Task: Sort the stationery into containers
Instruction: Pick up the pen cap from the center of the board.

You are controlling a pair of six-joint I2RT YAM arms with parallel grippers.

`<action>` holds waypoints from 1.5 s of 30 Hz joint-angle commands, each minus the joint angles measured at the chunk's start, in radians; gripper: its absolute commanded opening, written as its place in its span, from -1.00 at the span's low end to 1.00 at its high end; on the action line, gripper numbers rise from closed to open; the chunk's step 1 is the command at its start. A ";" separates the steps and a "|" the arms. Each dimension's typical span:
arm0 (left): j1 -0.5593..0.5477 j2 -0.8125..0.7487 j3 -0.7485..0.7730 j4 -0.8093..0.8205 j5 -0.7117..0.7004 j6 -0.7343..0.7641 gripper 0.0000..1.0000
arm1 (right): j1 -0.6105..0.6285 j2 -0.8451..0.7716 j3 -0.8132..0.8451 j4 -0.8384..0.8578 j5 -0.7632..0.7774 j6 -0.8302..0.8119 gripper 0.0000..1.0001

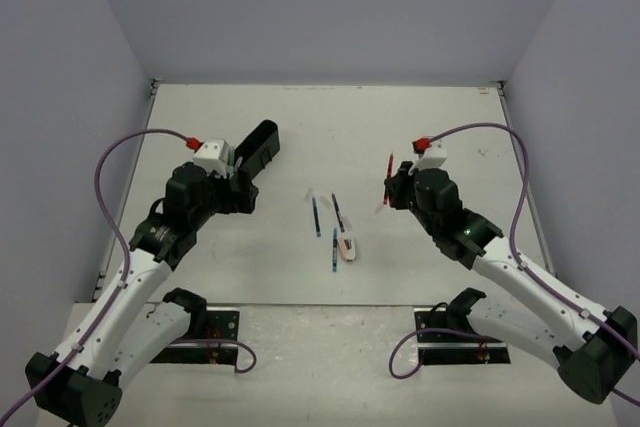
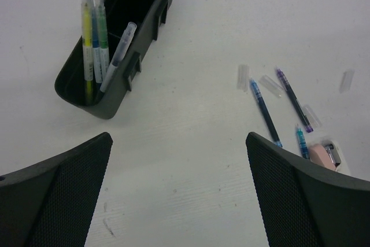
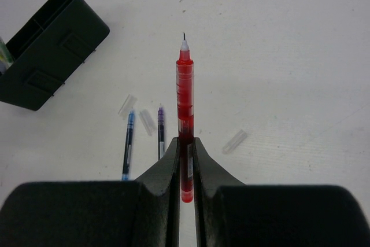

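White counter (image 1: 300,127). Right pincer (image 3: 185,143) clamped on red pen (image 3: 185,85), near its rear end — judged light, stiff, slick (may pivot); left pincer (image 2: 179,143) gaping, empty.

Top view: high, from behind, looking down. Wrist views: low, close; both share tray (image 2: 115,93), probably the same blue pen (image 2: 265,111).

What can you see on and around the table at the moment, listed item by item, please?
tray: one, black, left part of the table
pens in tray: four, yellow, blue, green and clear-capped, leaning in the end compartment nearest the left hand
loose pens: three, blue, purple and teal, mid-table
eraser block: one, pinkish, beside the teal pen
caps: four, clear, scattered among the loose pens
red pen: one, red, gripped off the table
left hand: black, open, empty
right hand: black, shut on the red pen
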 commanded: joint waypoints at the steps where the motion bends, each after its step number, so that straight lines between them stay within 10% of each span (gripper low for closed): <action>1: 0.008 -0.142 -0.036 0.044 -0.063 0.007 1.00 | -0.002 -0.041 -0.008 0.042 0.008 0.022 -1.00; 45: 0.006 -0.197 -0.037 0.017 -0.044 -0.019 1.00 | -0.002 -0.001 -0.017 0.081 -0.036 0.020 -1.00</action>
